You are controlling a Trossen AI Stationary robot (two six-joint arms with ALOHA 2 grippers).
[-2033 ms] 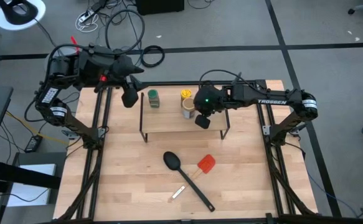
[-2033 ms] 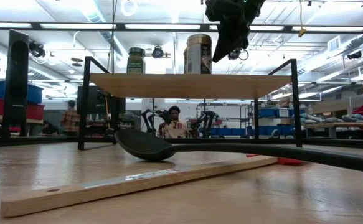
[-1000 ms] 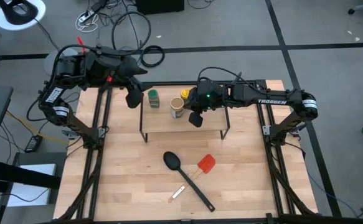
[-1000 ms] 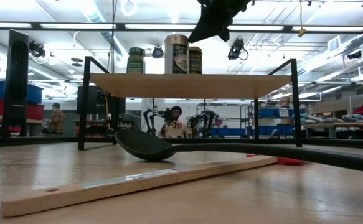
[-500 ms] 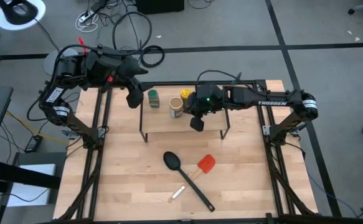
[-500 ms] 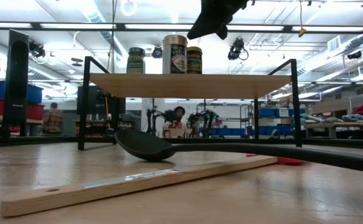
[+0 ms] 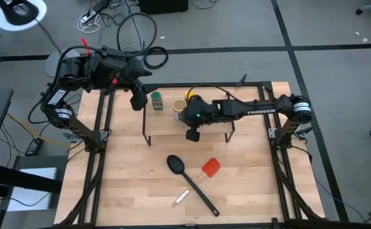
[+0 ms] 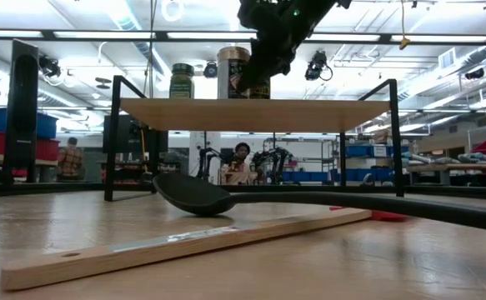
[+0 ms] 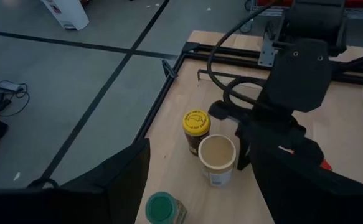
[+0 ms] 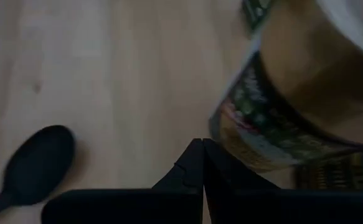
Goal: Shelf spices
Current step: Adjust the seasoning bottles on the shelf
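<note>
Three jars stand on the shelf's wooden top. They are the green-topped jar, the tan jar and, behind it, the yellow jar. My right gripper is shut, pointing down just to the near right of the tan jar. It partly hides the yellow jar in the low view. My left gripper is open and hovers off the shelf's left end, beside the green-topped jar. My right gripper's shut fingers stand close beside the lower wall of the tan jar, coming down from above. I cannot tell whether they touch it. The jar stands upright on the shelf.
A black spoon and a red spatula lie on the table in front of the shelf. The right half of the shelf top is bare. People show in the room behind.
My right gripper has moved toward the table's near edge and a little left, dropping lower in front of the jars as its arm stretched out over the shelf. The tan jar has moved left, toward the green-topped jar; the other two have stayed in place.
</note>
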